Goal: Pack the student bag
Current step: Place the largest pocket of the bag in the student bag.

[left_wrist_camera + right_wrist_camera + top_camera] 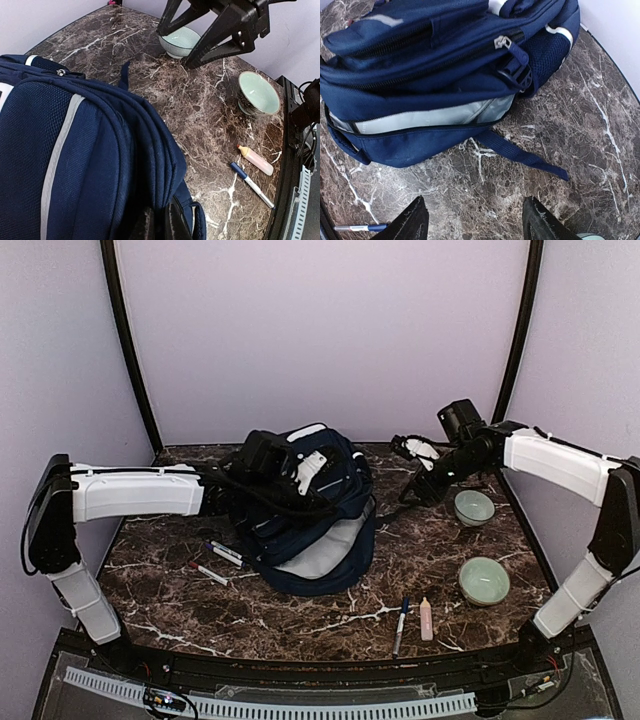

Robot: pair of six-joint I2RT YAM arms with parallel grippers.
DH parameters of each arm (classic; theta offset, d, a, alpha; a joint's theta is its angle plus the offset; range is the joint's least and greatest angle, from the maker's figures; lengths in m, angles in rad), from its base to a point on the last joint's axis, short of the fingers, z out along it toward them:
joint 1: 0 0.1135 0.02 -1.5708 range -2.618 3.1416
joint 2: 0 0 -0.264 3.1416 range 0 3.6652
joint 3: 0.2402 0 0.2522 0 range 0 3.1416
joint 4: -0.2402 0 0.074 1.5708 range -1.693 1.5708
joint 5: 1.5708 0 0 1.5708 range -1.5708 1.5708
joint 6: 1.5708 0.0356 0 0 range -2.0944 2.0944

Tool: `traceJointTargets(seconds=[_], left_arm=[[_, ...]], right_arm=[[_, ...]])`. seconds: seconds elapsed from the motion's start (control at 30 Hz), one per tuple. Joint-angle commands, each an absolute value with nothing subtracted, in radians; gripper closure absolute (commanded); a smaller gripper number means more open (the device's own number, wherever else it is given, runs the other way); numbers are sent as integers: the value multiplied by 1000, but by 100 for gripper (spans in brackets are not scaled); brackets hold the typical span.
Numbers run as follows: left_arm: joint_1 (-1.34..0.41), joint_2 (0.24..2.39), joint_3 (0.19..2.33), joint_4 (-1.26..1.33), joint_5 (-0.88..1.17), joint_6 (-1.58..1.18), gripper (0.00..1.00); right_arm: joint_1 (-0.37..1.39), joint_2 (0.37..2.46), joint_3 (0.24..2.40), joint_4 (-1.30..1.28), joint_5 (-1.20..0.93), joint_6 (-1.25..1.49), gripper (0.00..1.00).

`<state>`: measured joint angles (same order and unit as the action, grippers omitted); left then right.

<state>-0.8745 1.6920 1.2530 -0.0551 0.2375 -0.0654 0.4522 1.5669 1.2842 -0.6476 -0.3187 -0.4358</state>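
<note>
The student bag [310, 510], navy blue with a white stripe, lies in the middle of the marble table, its main compartment gaping with pale grey lining showing. My left gripper [262, 455] is at the upper edge of the bag's opening. In the left wrist view its fingers [150, 225] are shut on a fold of the bag's [75, 150] edge. My right gripper [418, 468] hovers over the table to the right of the bag. In the right wrist view it [475, 220] is open with bare marble between its fingers, just short of the bag [435, 65] and its loose strap [525, 155].
Two pale green bowls [474, 506] [484, 580] stand at the right. A blue-capped marker [401, 625] and a pink tube [426, 618] lie near the front edge. More markers [225, 553] [210, 573] lie left of the bag.
</note>
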Motion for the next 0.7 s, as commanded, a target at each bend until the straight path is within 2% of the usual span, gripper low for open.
traceJointTargets(seconds=[0.0, 0.17, 0.27, 0.47, 0.57, 0.6, 0.63, 0.67], left_arm=[[-888, 1757, 1309, -35, 288, -51, 94], [-904, 1854, 1368, -59, 285, -69, 84], [-921, 1836, 1375, -90, 211, -58, 72], [-933, 1668, 1325, -158, 53, -43, 47], [-930, 1570, 1290, -226, -84, -80, 41], [-928, 1543, 1278, -260, -130, -95, 41], [-924, 1516, 1264, -290, -164, -107, 41], [-916, 1491, 1246, -322, -201, -116, 40]], right_arm=[[442, 1495, 1253, -583, -393, -368, 35], [435, 1456, 1187, -536, -453, -348, 34], [431, 1453, 1177, -522, -501, -322, 33], [431, 1444, 1203, -520, -487, -304, 27], [431, 1449, 1209, -500, -464, -296, 20], [431, 1458, 1211, -495, -460, -291, 7], [430, 1475, 1218, -498, -465, -289, 1], [430, 1508, 1230, -515, -483, -294, 0]])
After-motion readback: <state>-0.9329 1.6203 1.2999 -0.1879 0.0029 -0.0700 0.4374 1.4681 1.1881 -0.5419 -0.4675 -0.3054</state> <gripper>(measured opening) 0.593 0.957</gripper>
